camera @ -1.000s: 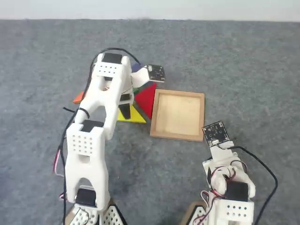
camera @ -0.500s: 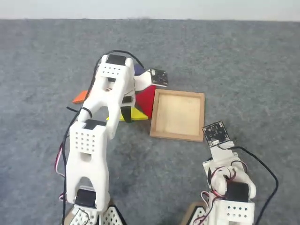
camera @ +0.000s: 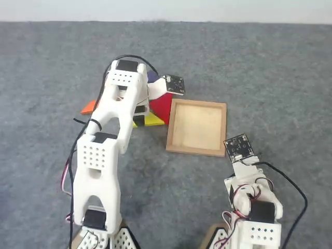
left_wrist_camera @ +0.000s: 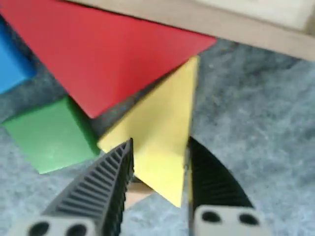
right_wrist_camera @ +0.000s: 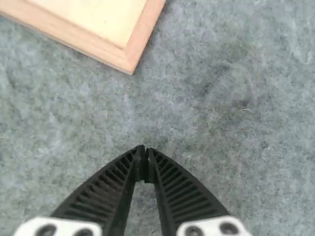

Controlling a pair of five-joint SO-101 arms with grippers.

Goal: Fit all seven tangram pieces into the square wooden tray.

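Note:
The square wooden tray (camera: 197, 127) lies on the grey carpet with nothing in it. Just to its left are the red triangle (camera: 162, 106), the yellow triangle (camera: 151, 120), an orange piece (camera: 88, 107) and a blue piece (camera: 153, 77). My left arm (camera: 122, 98) hangs over this cluster. My left gripper (left_wrist_camera: 159, 143) is shut on the yellow triangle (left_wrist_camera: 162, 113), one finger against each side edge. The red triangle (left_wrist_camera: 108, 54), a green piece (left_wrist_camera: 49, 140) and a blue piece (left_wrist_camera: 12, 64) lie beside it. My right gripper (right_wrist_camera: 145, 150) is shut over bare carpet near a tray corner (right_wrist_camera: 130, 61).
The tray's wooden rim (left_wrist_camera: 246, 27) runs just beyond the red triangle. Grey carpet surrounds everything, with open room to the right of and behind the tray. My right arm (camera: 249, 197) stands at the front right, below the tray.
The left arm shifted slightly toward the tray, and the yellow triangle moved with it, up against the red triangle. The right arm kept still.

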